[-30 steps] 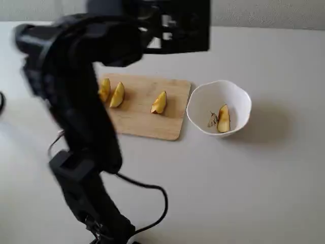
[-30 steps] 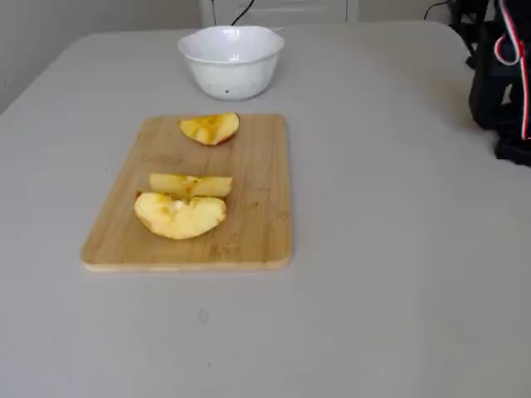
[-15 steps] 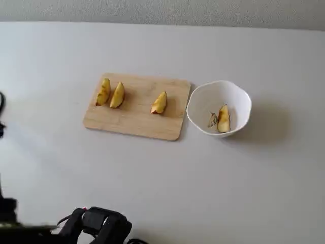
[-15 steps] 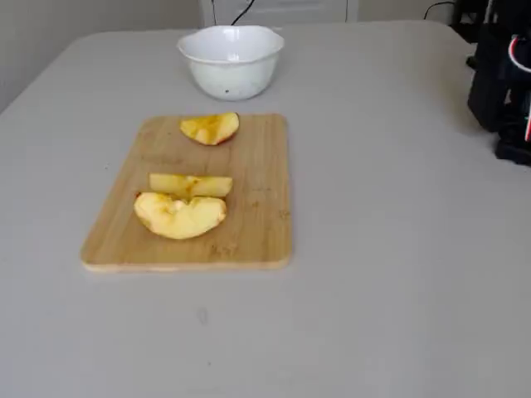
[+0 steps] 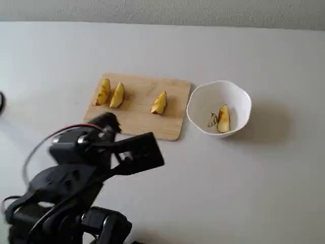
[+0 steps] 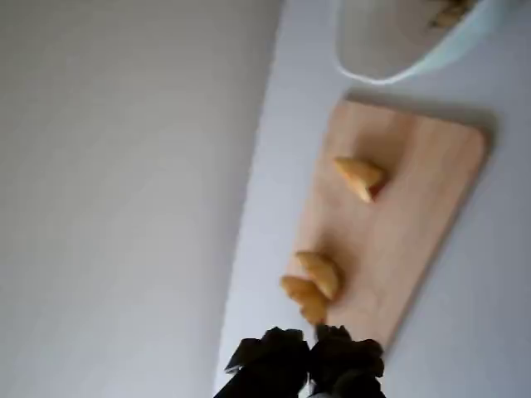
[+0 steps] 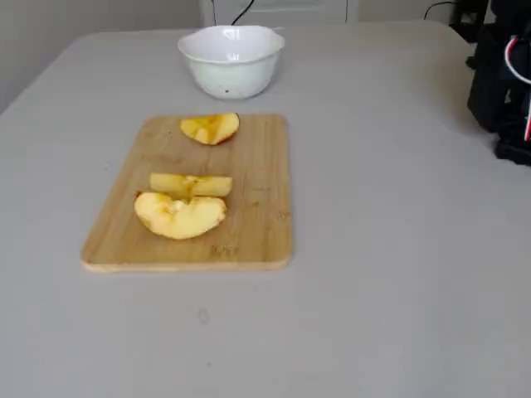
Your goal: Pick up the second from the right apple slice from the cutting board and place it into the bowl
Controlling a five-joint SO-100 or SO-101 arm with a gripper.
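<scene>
Claw (image 6: 314, 356): dark, at the bottom edge of the wrist view, tips together with no gap showing and nothing between them; narrow, empty. It sits off the long front side of the board (image 6: 415, 215), toward its left end, well short of the bowl (image 6: 390, 66).

Board (image 5: 137, 119): light wood, flat on the surface (image 5: 244, 183), carrying three slices. Two lie touching at the left end in a fixed view (image 5: 103, 91) (image 5: 117, 95); one lies alone (image 5: 159, 102) nearer the bowl, with a bare gap between.

Bowl (image 5: 200, 104): white, wavy rim, just beside the board's right end. Holds one slice (image 5: 223, 118) leaning by the sprig print.

Task slice: judged to be the one already in the bowl; the gap on the board fits this, so placement looks done.

Key relation: from the claw, board and bowl run off to the right, the pair nearest (image 6: 319, 274), the lone slice (image 6: 359, 177) beyond, the bowl farthest. Slices' long axes lie roughly across the board's length.
</scene>
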